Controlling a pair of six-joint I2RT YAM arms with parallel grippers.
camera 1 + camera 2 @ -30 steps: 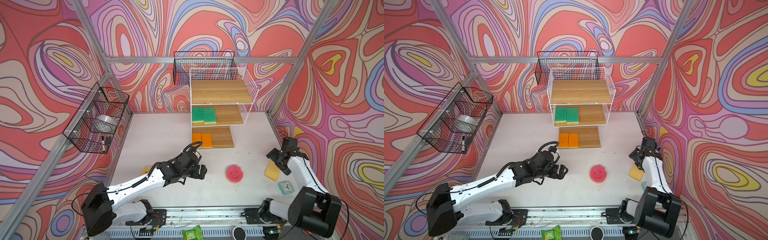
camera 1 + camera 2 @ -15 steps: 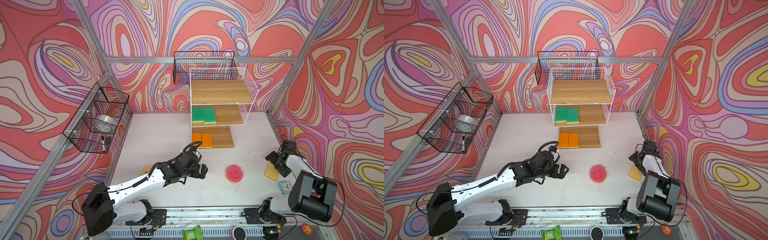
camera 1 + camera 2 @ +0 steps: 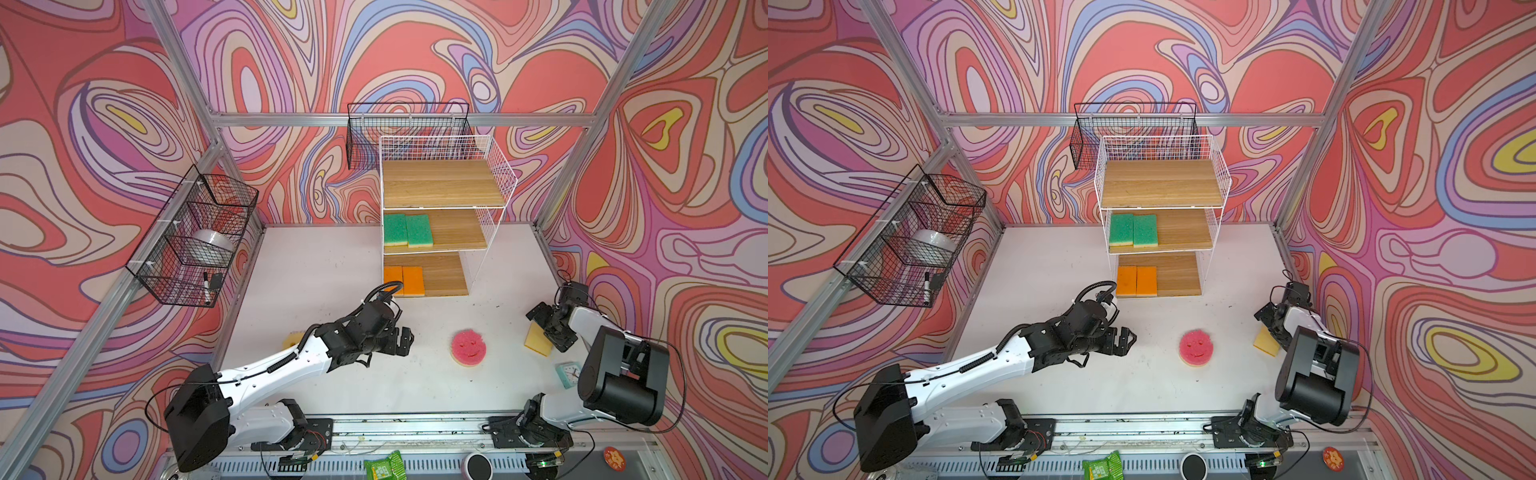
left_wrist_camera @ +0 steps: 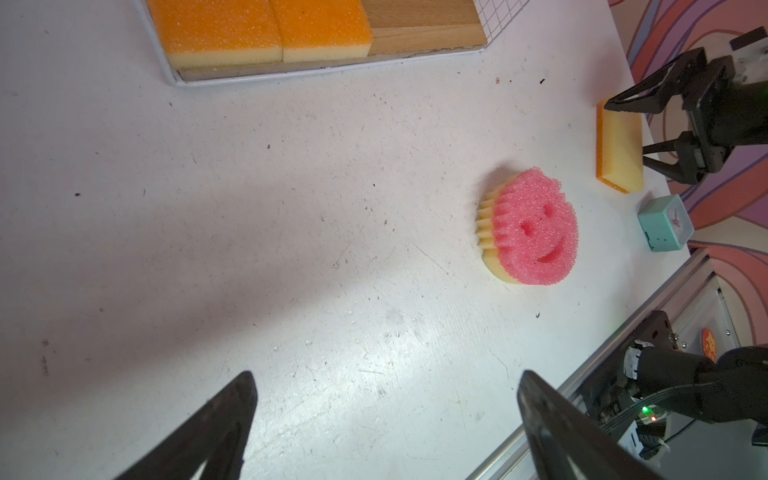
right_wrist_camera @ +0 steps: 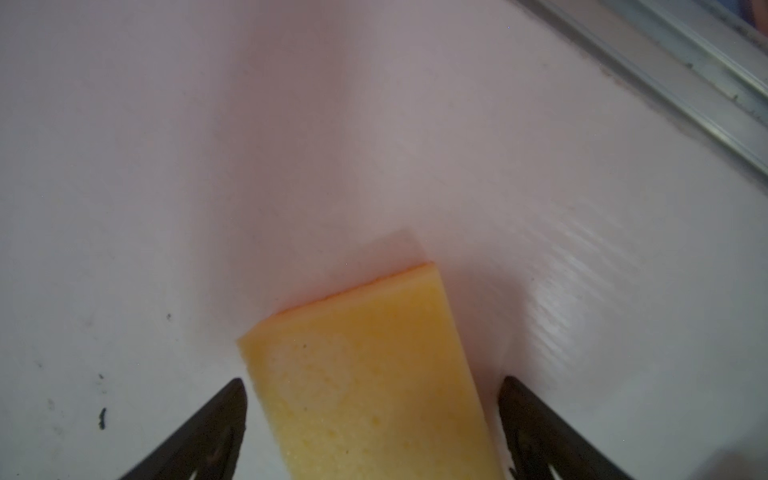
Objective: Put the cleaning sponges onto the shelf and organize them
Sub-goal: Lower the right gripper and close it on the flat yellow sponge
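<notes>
Since the earlier frames the right arm has folded down at the table's right edge, bringing the right gripper (image 3: 549, 328) low over the yellow rectangular foam sponge with an orange scouring layer (image 3: 537, 345). The left arm has not shifted.

Current state. The right gripper's jaws are spread wide and straddle the yellow sponge without pinching it. In the right wrist view the sponge lies skewed between the fingertips, closer to one. The left gripper (image 3: 402, 341) is also spread and empty, facing the round pink-and-yellow smiley-face sponge (image 3: 468, 347), which lies apart from it on the table. On the tall white wire-grid shelf (image 3: 500, 178), two green-faced sponges (image 3: 407, 229) sit side by side on the middle board and two orange-faced sponges (image 3: 403, 280) on the bottom board. The top board is bare.

Hazards.
1. Skewed closure: the nearer finger would likely meet the foam first and turn or push it instead of gripping.
2. Soft foam: a shallow pinch may compress and slip during the lift.
3. Low fingertips: further descent may scrape the table.
4. Obstacles: the small teal square clock (image 3: 569, 372) stands near the sponge and the wall is close, so a wide swing may strike either.
5. Delivery: the shelf's wire sides and the low gap under the middle board may snag the sponge or disturb the orange pair.
</notes>
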